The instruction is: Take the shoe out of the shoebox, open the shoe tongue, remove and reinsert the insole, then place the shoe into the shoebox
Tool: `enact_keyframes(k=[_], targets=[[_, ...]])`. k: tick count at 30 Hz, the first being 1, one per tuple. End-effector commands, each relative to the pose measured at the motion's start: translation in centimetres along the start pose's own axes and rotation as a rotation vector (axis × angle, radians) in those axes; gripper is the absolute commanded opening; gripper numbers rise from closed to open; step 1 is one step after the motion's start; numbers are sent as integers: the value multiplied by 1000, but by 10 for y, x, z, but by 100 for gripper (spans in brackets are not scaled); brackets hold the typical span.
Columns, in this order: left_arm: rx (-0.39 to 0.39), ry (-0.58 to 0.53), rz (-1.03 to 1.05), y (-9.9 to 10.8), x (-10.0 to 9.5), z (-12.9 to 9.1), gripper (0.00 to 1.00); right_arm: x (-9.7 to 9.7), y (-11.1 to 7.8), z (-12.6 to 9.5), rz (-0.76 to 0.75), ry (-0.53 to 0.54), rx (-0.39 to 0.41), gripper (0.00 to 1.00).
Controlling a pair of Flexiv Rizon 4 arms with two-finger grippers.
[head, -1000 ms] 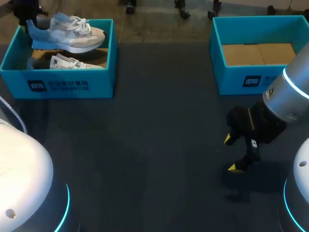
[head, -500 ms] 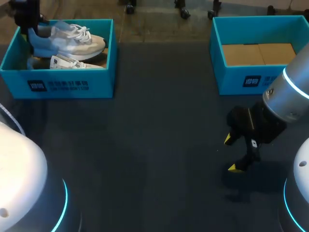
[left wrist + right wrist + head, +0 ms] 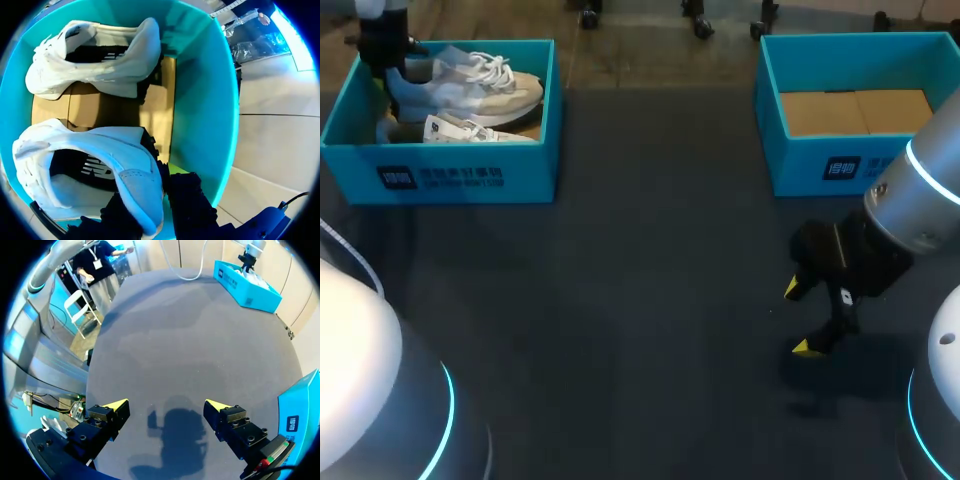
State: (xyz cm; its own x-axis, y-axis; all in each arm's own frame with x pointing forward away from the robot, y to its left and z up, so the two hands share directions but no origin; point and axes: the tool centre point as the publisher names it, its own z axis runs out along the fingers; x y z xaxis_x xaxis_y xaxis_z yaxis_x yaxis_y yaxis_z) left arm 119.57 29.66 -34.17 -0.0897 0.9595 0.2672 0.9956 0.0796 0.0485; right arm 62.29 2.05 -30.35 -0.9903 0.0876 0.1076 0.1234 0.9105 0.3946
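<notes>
A white and light-blue shoe (image 3: 470,85) hangs low in the teal shoebox (image 3: 440,168) at the far left, above a second shoe (image 3: 470,130) lying on the box floor. My left gripper (image 3: 385,55) is shut on the first shoe's heel. In the left wrist view the dark fingers (image 3: 187,205) pinch the heel collar of this shoe (image 3: 100,170); the left gripper (image 3: 152,215) is inside the box wall (image 3: 200,100), with the other shoe (image 3: 95,60) ahead. My right gripper (image 3: 797,319) stands open above the bare table at the right, also (image 3: 166,405) with nothing between its fingers.
A second teal box (image 3: 860,160) with a cardboard floor stands at the far right, just behind my right arm; its corner (image 3: 300,410) shows beside the right gripper. The dark tabletop (image 3: 650,280) lies between the two boxes.
My left gripper has lowered the held shoe down into the left shoebox. The right arm has kept still.
</notes>
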Motion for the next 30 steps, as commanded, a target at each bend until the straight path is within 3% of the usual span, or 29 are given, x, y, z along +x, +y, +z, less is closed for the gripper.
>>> enact_keyframes(k=[1, 22, 23, 27, 30], targets=[[19, -12, 7, 16, -1, 9, 0, 1, 0, 1, -1, -1, 2, 100], [30, -62, 106, 7, -12, 34, 0, 1, 0, 1, -1, -1, 2, 100], [31, -65, 108, 7, -12, 35, 2, 1, 0, 1, -1, -1, 2, 100], [39, -85, 111, 7, -12, 36, 36, 1, 0, 1, -1, -1, 2, 100], [43, -99, 116, 6, -13, 36, 46, 1, 0, 1, -1, -1, 2, 100]])
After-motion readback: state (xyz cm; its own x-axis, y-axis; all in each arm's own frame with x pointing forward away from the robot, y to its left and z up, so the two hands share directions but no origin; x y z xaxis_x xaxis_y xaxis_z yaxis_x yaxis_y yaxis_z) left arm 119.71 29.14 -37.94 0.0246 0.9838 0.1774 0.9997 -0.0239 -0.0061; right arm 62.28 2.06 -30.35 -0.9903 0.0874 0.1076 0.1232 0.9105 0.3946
